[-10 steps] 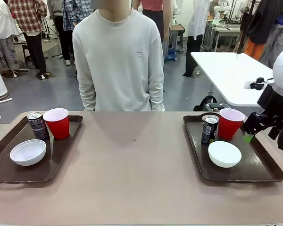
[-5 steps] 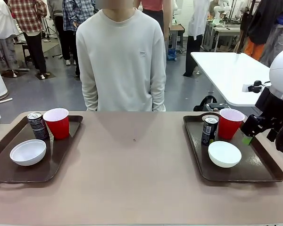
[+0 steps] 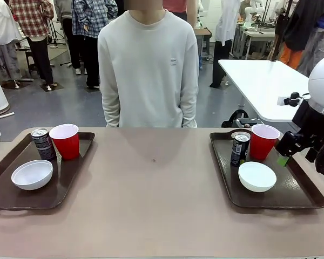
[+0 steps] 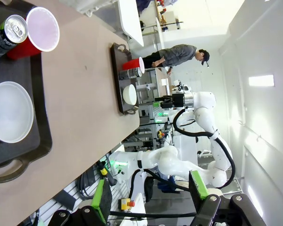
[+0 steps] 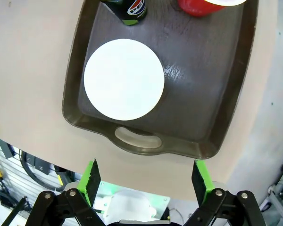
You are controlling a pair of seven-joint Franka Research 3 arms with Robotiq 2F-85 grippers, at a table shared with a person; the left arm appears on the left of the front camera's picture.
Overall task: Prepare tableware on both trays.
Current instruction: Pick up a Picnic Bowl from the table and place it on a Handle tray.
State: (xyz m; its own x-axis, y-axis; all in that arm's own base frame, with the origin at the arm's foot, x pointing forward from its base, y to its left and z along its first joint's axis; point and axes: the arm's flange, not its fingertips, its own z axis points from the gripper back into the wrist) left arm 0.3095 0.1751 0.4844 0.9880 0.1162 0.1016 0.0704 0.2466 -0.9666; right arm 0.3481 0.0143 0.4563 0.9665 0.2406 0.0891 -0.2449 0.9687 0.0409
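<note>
On the left tray (image 3: 67, 183) stand a dark can (image 3: 42, 143) and a red cup (image 3: 66, 141), with a pale bowl (image 3: 32, 174) in front of them. The right tray (image 3: 298, 190) holds a can (image 3: 240, 148), a red cup (image 3: 263, 141) and a white bowl (image 3: 257, 176). My right gripper (image 3: 285, 156) hovers open just right of that cup, above the tray's right side. Its wrist view looks down past the open right gripper (image 5: 146, 176) onto the white bowl (image 5: 124, 79) and the tray's handle (image 5: 134, 137). My left gripper (image 4: 150, 194) is open and empty, off the table's left end, facing across the table toward my right arm.
A person in a pale sweatshirt (image 3: 148, 70) stands at the far edge of the table, arms hanging at the sides. Bare tabletop (image 3: 151, 189) stretches between the two trays. A white table (image 3: 259, 81) stands behind on the right.
The person has shifted a little to the picture's right. My right arm sank slightly, then held still. The tableware has not moved.
</note>
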